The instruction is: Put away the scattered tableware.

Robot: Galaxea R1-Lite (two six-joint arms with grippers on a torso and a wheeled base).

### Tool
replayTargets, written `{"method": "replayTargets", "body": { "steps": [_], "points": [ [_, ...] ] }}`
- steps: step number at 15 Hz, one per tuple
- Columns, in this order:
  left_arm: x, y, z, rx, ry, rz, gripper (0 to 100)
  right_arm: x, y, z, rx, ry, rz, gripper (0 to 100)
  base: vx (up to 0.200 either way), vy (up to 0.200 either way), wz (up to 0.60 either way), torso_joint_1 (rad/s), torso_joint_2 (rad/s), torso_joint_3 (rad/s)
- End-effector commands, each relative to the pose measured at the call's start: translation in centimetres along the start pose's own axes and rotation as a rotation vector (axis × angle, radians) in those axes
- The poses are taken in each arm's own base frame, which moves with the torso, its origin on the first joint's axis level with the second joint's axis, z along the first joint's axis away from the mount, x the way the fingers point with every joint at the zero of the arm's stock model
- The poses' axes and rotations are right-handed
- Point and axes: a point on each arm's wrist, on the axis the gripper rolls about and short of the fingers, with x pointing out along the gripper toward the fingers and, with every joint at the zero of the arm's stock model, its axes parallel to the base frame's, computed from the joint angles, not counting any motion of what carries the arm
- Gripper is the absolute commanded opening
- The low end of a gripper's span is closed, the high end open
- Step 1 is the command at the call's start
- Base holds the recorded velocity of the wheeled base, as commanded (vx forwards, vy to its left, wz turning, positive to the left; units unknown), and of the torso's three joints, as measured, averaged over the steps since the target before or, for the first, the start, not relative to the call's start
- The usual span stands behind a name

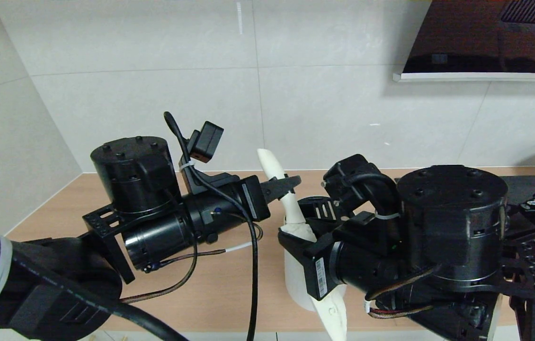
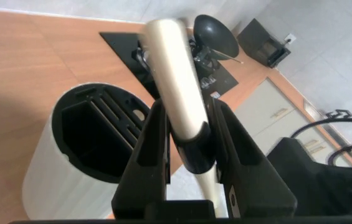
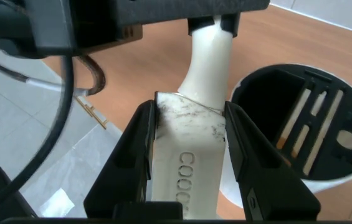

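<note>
You have a cream knife (image 1: 292, 208) held tilted in the air by both arms, its handle end toward 12 o'clock. Your left gripper (image 2: 191, 143), coming in from 9 o'clock, is clamped around the narrow handle. Your right gripper (image 3: 188, 143), from 4 o'clock, is clamped on the broad, scuffed blade. Below, near 6 o'clock, a white holder (image 1: 296, 284) with black dividers stands on the wooden counter (image 1: 229, 284). Its slots are empty. The knife is not yet in, and one grip probably has to let go first. A dark wok on the stove beyond the holder may still need storing.
</note>
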Motion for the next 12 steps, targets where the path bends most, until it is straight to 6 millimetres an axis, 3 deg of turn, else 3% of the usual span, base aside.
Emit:
{"method": "replayTargets", "body": {
  "steps": [1,5,6,9,12],
  "points": [
    [0.0,-0.1,0.0,0.0,0.0,-0.002,0,0.0,0.0,0.1,0.002,-0.005,-0.001,0,0.0,0.0,0.0,0.0,0.0,0.0],
    [-0.2,-0.3,0.3,0.004,-0.009,-0.007,0,0.0,0.0,0.1,0.002,-0.008,-0.008,0,0.0,0.0,0.0,0.0,0.0,0.0],
    [-0.2,-0.5,0.3,0.005,-0.01,-0.011,0,0.0,0.0,0.2,0.004,-0.009,-0.008,100,0.0,0.0,0.0,0.0,0.0,0.0],
    [-0.7,-1.8,0.5,0.013,-0.019,-0.049,0,-0.3,-0.1,0.3,0.009,-0.015,-0.009,100,0.0,0.0,0.0,0.0,0.0,0.0],
    [-1.8,-3.2,1.5,0.03,-0.057,-0.086,0,-2.2,-0.8,1.5,0.018,-0.064,-0.022,100,0.0,0.0,0.0,0.0,0.0,0.0]
  ]
}}
